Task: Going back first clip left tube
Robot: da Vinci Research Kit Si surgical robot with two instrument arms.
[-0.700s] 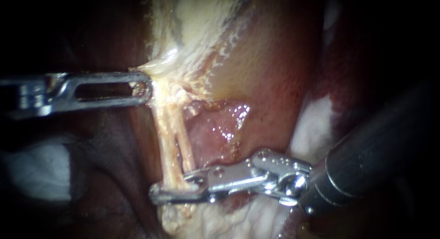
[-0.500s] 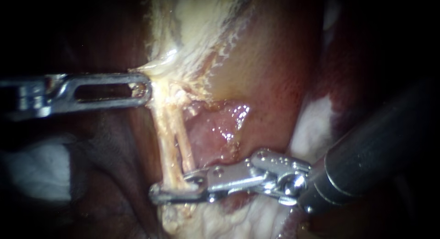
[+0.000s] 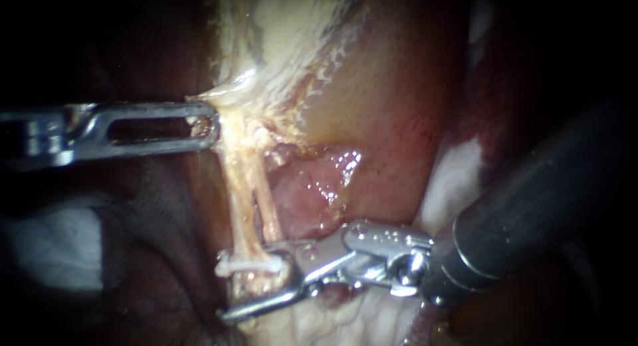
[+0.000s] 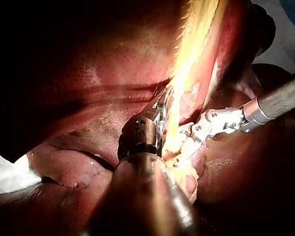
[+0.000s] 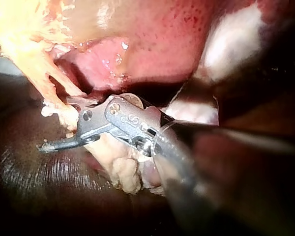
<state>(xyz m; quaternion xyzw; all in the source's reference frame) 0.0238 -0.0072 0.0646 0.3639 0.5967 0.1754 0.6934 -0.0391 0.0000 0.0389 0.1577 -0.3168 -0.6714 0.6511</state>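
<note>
Right instrument [image 3: 256, 287] jaws apart, straddling spot just below white clip [image 3: 244, 264], which sits across left tube [image 3: 240, 206]. Left instrument [image 3: 209, 125] jaws clamped on pale tissue [image 3: 229, 101], I think, view's murky.

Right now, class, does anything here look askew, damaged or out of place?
Nothing stands out: the clip sits roughly level across the left tube, and no tear or spill shows.

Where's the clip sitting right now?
Low in the endoscope view, the clip lies across the left pale tube near its lower end, at the mouth of the open jaws of the right instrument.
</note>
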